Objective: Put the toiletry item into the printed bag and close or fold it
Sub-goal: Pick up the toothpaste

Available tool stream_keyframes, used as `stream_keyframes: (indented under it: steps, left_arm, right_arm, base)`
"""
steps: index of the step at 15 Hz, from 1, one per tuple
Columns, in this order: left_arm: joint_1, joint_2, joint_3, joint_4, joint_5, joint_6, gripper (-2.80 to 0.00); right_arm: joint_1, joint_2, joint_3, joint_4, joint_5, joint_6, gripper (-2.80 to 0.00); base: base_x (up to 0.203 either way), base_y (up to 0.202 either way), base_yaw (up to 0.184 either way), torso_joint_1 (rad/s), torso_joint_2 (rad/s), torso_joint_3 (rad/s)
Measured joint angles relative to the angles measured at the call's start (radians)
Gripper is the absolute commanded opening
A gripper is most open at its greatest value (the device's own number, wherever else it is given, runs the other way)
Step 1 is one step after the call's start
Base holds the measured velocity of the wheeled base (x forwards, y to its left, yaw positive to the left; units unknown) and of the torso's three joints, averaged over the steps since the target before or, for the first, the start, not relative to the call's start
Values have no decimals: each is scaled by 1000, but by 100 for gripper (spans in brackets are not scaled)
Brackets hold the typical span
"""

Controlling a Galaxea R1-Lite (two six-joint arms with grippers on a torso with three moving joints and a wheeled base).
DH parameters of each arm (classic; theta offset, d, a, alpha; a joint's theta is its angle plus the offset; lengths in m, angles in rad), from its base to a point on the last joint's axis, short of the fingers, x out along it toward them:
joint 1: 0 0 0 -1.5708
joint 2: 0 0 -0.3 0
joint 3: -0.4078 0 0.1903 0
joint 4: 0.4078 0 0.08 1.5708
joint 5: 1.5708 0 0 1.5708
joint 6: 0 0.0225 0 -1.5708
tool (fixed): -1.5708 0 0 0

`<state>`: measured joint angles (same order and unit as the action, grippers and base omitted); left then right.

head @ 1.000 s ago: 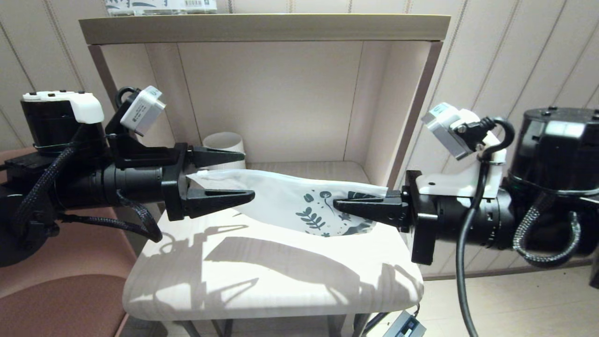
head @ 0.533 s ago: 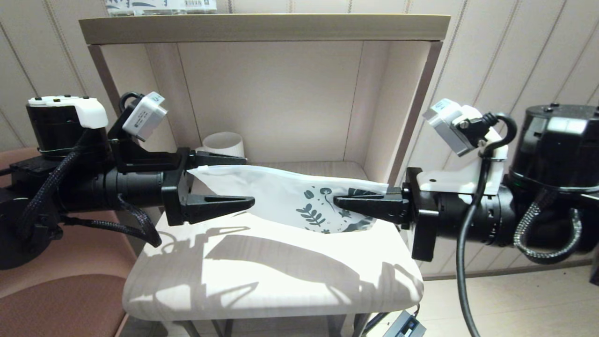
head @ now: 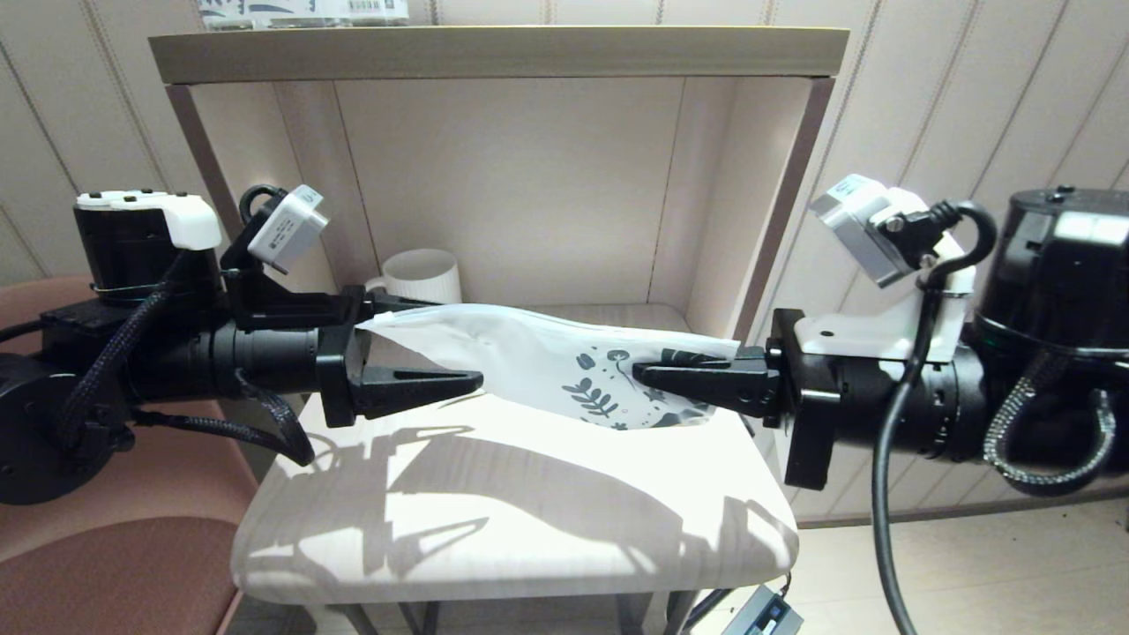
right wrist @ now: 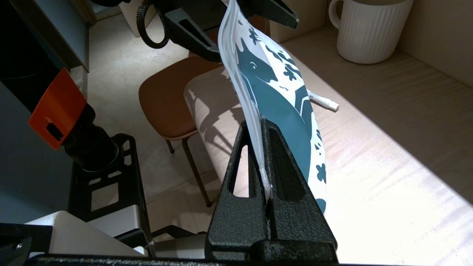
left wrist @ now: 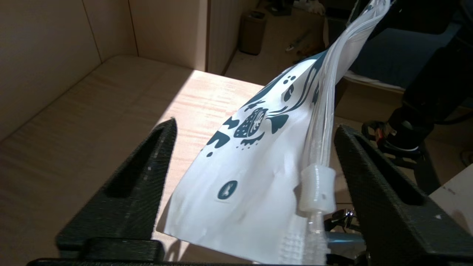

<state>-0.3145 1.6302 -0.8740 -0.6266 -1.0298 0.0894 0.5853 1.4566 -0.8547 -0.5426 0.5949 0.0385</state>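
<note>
The printed bag (head: 529,362) hangs stretched above the small table (head: 529,520), between my two grippers. My right gripper (head: 639,375) is shut on its leaf-printed end (right wrist: 281,107), pinching the zip edge. My left gripper (head: 459,344) stands open around the plain white end (left wrist: 251,184). The white slider (left wrist: 317,188) sits close to one finger without being held. The toiletry item (right wrist: 323,101), a thin white stick, lies on the table behind the bag. It shows only in the right wrist view and is hidden in the head view.
A white ribbed mug (head: 423,275) stands at the back left inside the open shelf cubby (head: 494,53). A printed package (head: 300,11) lies on the shelf top. A brown chair seat (head: 106,547) is at the left, below table height.
Both arms have stayed about where they were, and so has the bag. Its plain end now covers the left gripper's upper finger. The right gripper kept its hold.
</note>
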Motion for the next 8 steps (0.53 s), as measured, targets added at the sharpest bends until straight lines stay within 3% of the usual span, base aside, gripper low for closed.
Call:
stream_keyframes:
  steps: [8]
  left_arm:
    - [1, 1, 4, -29, -3, -3, -280]
  right_arm:
    - [3, -1, 10, 0, 1, -3, -280]
  base:
    - [0, 0, 0, 0, 0, 0]
